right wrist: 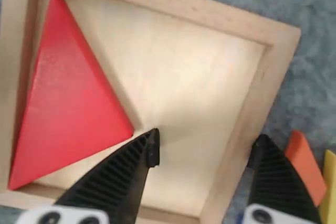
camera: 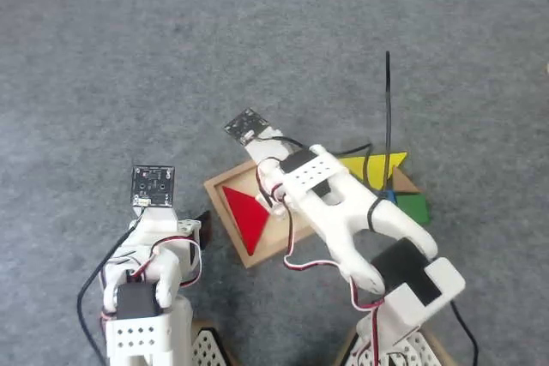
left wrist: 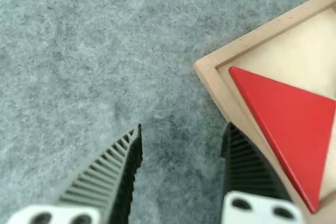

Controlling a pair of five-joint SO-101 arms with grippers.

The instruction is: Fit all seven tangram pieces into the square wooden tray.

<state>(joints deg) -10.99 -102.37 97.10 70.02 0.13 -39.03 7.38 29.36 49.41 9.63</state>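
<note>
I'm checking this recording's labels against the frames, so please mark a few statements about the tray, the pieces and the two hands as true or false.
1. The red triangle lies inside the wooden tray. True.
2. The right hand is shut on a piece. False: it is open and empty, above the tray's bare floor.
3. The left hand is open over the grey carpet, next to a corner of the tray. True.
4. All seven pieces are already in the tray. False: the red triangle is the one piece seen in it, while the yellow piece and the green piece lie outside it.
</note>
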